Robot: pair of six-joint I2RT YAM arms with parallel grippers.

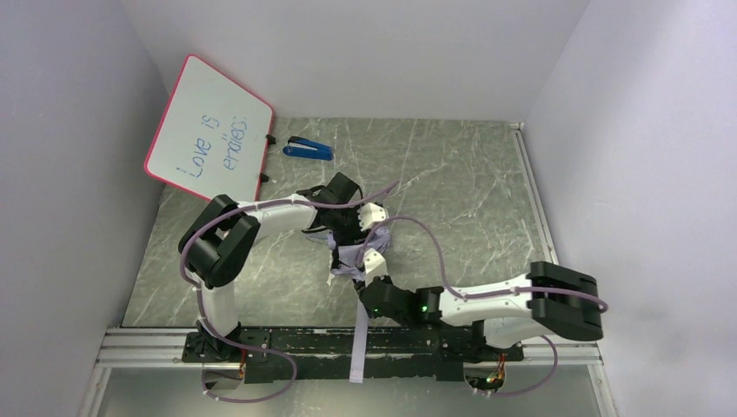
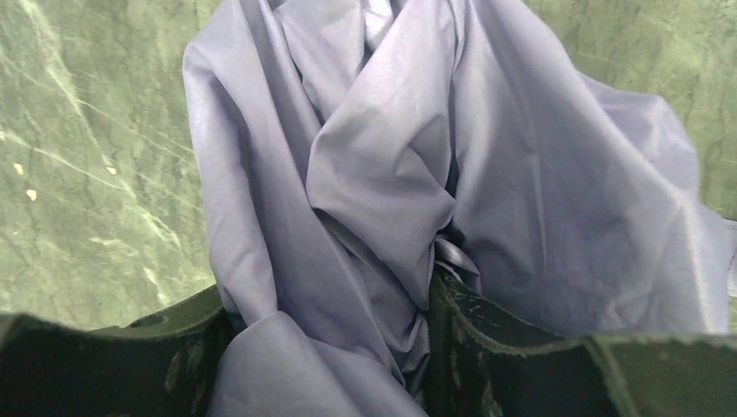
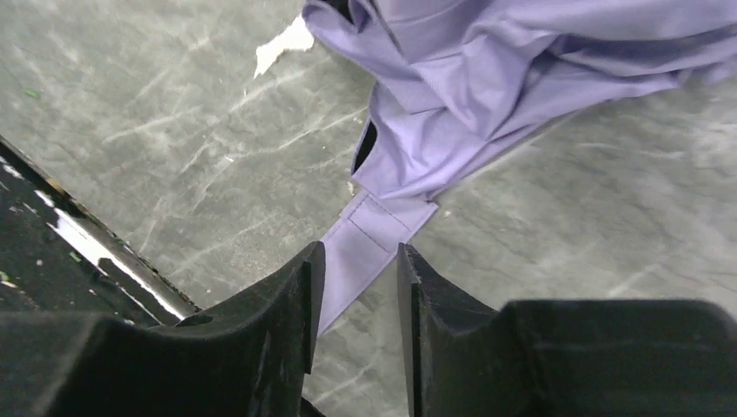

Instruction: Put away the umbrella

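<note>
The umbrella (image 1: 352, 252) lies collapsed in the middle of the table as a crumpled bundle of pale lilac fabric (image 2: 391, 156). My left gripper (image 1: 348, 228) is over it, and its black fingers (image 2: 487, 339) pinch a thick fold of the canopy between them (image 2: 328, 291). The umbrella's flat lilac strap (image 3: 369, 234) runs from the bundle (image 3: 487, 78) toward the near edge (image 1: 358, 339). My right gripper (image 1: 367, 282) hovers low over that strap with its jaws apart (image 3: 356, 256); the strap lies on the table under the gap, gripped by neither finger.
A pink-framed whiteboard (image 1: 209, 129) leans at the back left, with a blue stapler-like object (image 1: 308, 148) beside it. The black mounting rail (image 1: 391, 343) runs along the near edge, and the strap hangs over it. Grey walls close in both sides.
</note>
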